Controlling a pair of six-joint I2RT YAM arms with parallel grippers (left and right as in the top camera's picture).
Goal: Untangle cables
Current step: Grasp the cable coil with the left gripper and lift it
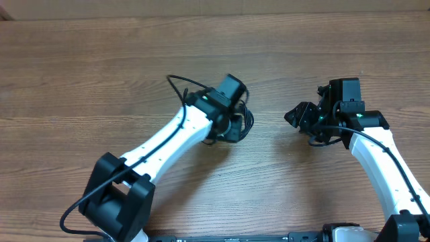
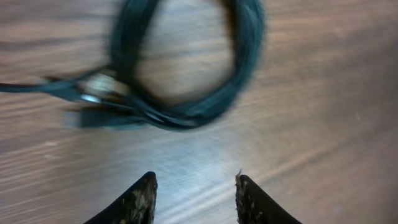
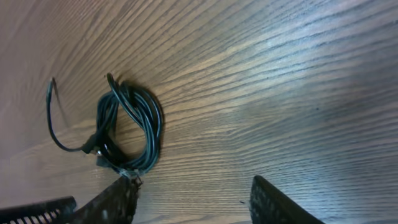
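The cables (image 1: 247, 119) lie as one coiled black bundle on the wooden table, with a thin loose strand arcing off to the left. My left gripper (image 1: 230, 128) hangs right over the bundle and hides most of it from above. In the left wrist view the cables (image 2: 186, 112) are blurred, with a silver-tipped plug at the left. The left gripper (image 2: 196, 178) is open just short of them, nothing between its fingers. In the right wrist view the cables (image 3: 134, 127) lie at the left. The right gripper (image 3: 193, 180) is open and empty, its fingertips well above the table and clear of the bundle.
The wooden table (image 1: 101, 67) runs wide on all sides. The white left arm (image 1: 168, 138) crosses from the bottom left. The right arm (image 1: 383, 158) comes in from the bottom right. Black arm bases stand at the front edge.
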